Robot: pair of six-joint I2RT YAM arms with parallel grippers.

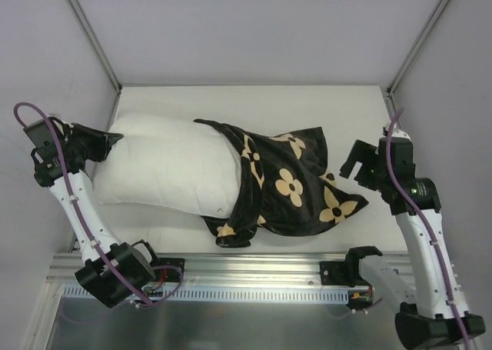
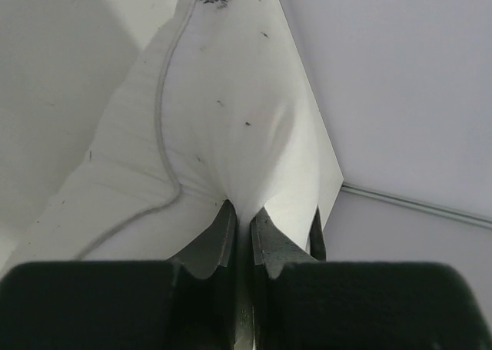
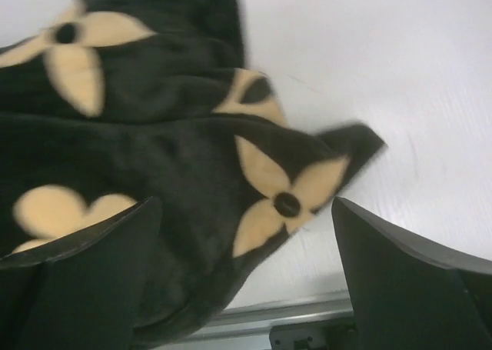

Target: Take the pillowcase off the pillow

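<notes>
The pillowcase (image 1: 284,185) is black plush, printed with tan four-petal flowers that have dark round centres, and with tan four-point stars. The pillow (image 1: 165,165) is plain white; the left wrist view shows a few small dark specks on its fabric. The table (image 1: 254,104) is white and the walls (image 1: 231,27) are pale grey. The left arm (image 1: 81,211) and right arm (image 1: 427,242) are white with black joints, each with a purple cable (image 1: 71,182) along it. The left gripper (image 2: 242,215) has dark grey fingers, the right gripper (image 3: 244,205) black ones. The rail (image 1: 254,269) at the near edge is silver.
</notes>
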